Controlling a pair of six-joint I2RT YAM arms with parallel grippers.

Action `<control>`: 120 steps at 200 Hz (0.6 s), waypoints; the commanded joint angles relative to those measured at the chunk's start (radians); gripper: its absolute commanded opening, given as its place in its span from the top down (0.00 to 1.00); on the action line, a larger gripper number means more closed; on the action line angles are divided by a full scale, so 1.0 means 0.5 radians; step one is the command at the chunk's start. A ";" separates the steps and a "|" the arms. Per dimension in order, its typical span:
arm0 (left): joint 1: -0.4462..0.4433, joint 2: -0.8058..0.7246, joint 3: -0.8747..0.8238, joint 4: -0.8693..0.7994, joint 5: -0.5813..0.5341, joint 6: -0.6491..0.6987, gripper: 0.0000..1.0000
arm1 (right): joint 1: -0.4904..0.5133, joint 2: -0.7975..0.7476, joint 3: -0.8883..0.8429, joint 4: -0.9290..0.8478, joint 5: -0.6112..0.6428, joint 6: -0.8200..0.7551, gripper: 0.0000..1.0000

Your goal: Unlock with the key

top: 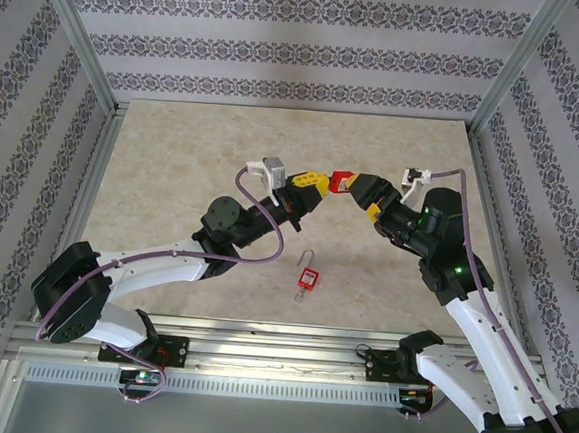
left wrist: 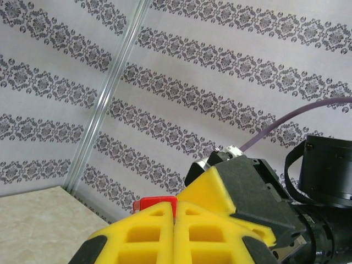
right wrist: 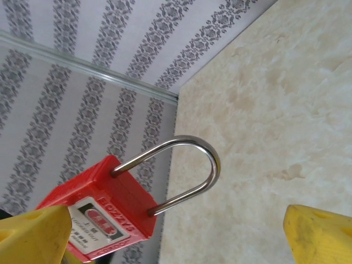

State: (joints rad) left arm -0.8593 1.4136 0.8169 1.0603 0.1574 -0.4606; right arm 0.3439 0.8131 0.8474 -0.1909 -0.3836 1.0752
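- Pale marbled table (top: 171, 187), walled in by striped, patterned wallpaper.
- Left gripper (top: 315, 183) is raised over mid-table, its yellow fingers (left wrist: 148, 236) pressed together, tips right at a red padlock (top: 341, 181).
- The key is hidden; I cannot tell whether it sits between those fingers.
- Right gripper (top: 360, 190) meets the padlock from the right, jaws spread wide.
- The silver shackle (right wrist: 203, 165) has both ends in the red body.
- A second red padlock (top: 308, 277) lies nearer, flat on the table.
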 commanded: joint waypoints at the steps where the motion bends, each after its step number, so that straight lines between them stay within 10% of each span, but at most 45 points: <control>1: 0.025 0.067 -0.006 0.288 0.030 -0.058 1.00 | 0.012 -0.050 -0.053 0.147 0.123 0.299 0.02; 120: -0.112 0.238 -0.006 0.442 0.012 0.232 1.00 | 0.171 0.111 -0.211 0.567 0.323 0.990 0.06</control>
State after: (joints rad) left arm -0.8925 1.5291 0.8112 1.1763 0.1551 -0.4061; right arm 0.4232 0.8715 0.7471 0.0319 -0.2710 1.5093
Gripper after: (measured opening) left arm 0.038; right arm 0.949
